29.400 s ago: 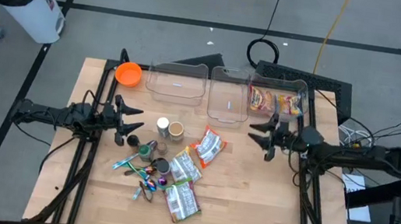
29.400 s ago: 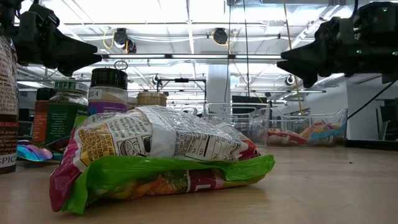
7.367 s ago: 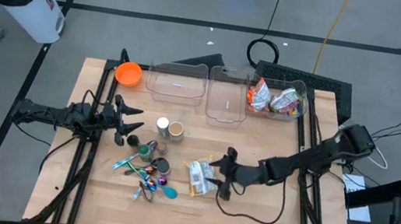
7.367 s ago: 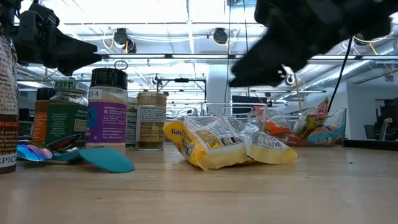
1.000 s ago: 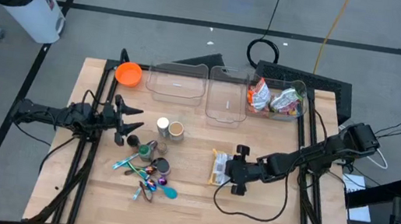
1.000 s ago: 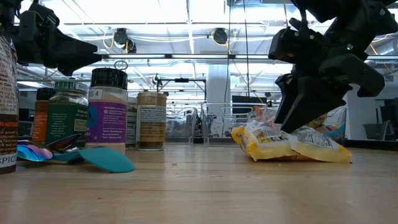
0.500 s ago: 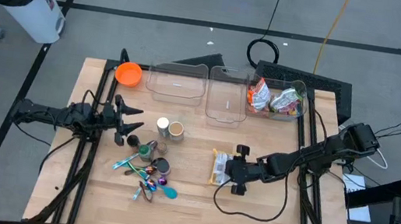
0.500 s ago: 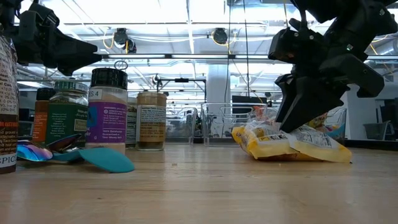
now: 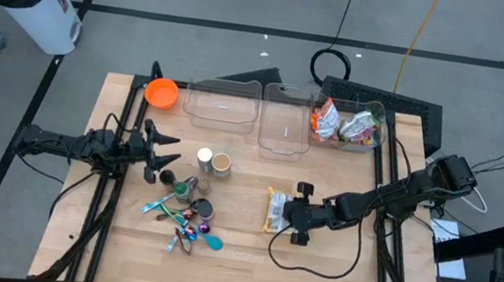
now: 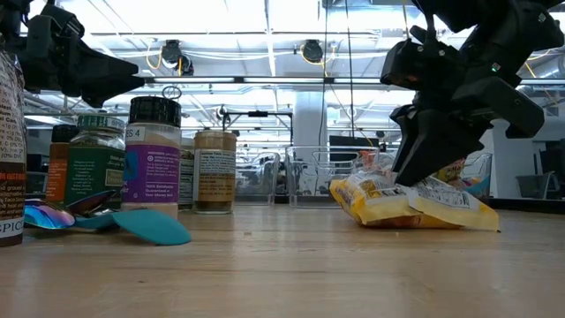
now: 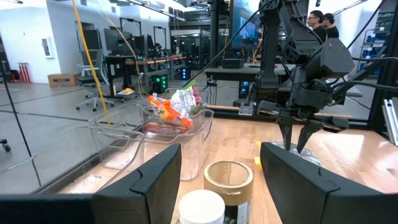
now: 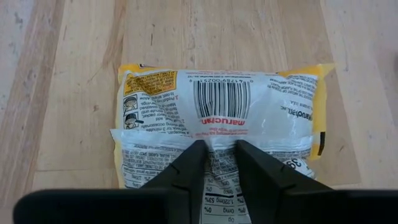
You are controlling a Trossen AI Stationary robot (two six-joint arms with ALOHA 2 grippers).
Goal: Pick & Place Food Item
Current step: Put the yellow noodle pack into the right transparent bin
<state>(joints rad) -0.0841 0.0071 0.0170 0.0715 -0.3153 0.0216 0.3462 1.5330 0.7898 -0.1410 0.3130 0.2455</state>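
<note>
Right gripper (image 12: 216, 155): jaws pinched on the back seam of a yellow Maruchan ramen packet (image 12: 219, 119), which lay flat on the table (image 9: 331, 281), right of centre. Left gripper (image 9: 164, 147): jaws parted, holding nothing, near the left edge. Spice jars (image 9: 212, 162) beside it; filled clear bin (image 9: 347, 125) at the far right corner.

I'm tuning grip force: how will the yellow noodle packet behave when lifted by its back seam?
The yellow noodle packet is probably light: thin crinkled film, lying flat. The right tool pinches only its raised seam, so the ends may sag or swing. The glossy wrapper looks slippery, so the fold might slide out.
</note>
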